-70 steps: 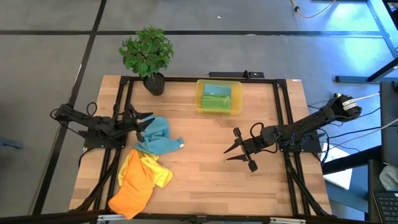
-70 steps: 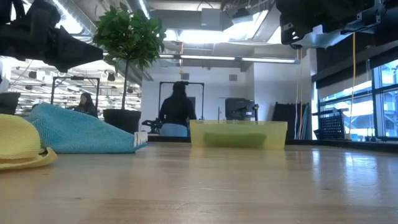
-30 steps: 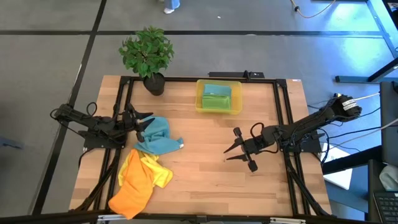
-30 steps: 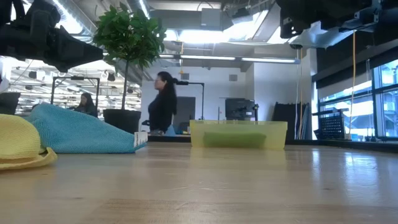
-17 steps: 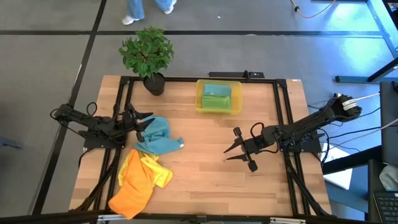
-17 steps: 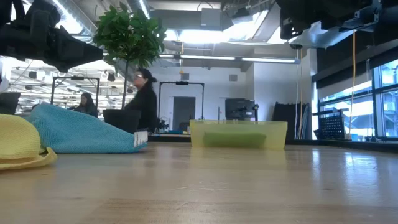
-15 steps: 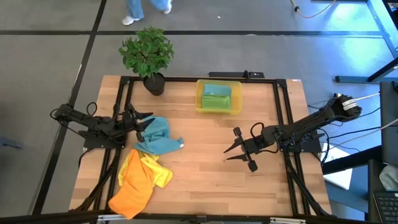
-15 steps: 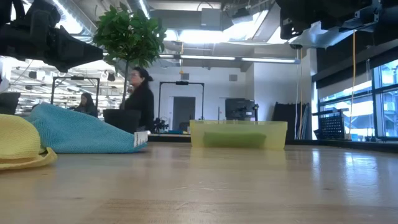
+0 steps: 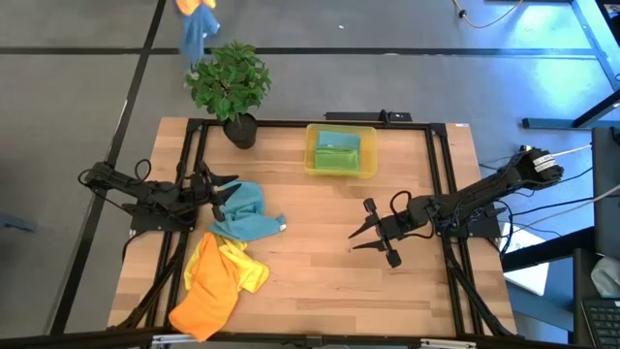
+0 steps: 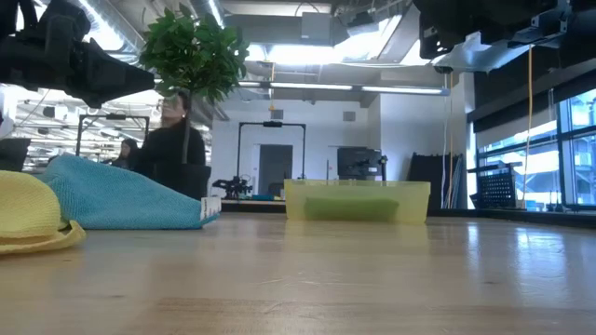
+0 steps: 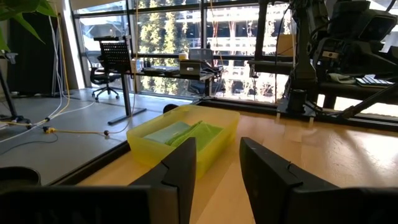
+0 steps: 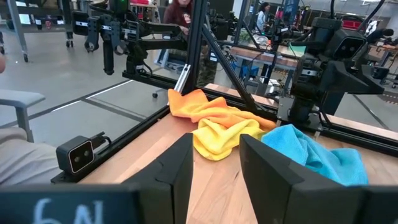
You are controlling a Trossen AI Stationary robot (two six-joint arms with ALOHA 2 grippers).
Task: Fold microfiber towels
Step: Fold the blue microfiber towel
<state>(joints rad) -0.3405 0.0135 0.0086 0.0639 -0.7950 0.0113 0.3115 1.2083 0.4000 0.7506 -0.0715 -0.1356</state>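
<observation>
Two arms over the wooden surface (image 9: 320, 281), neither holding anything. At the left edge, left pincer (image 9: 225, 194) with fingers partly open, poised at the near rim of the teal-blue towel (image 9: 244, 213), contact impossible to judge. Teal-blue towel crumpled in a heap by the left edge, long axis slanting from the left pincer toward the surface's middle, a small white tag at its inner tip. Just toward the front, yellow towel (image 9: 235, 268) bunched against it, and orange towel (image 9: 205, 299) trailing on toward the front-left corner, long axis running diagonally to that corner. At the back-left corner, a potted plant (image 9: 231, 85). At the middle of the back edge, a yellow bin (image 9: 313, 157) with a green towel (image 9: 339, 153) folded flat inside. Right of centre, right pincer (image 9: 365, 237) partly open above bare wood, pointing toward the left edge, well apart from every towel.
</observation>
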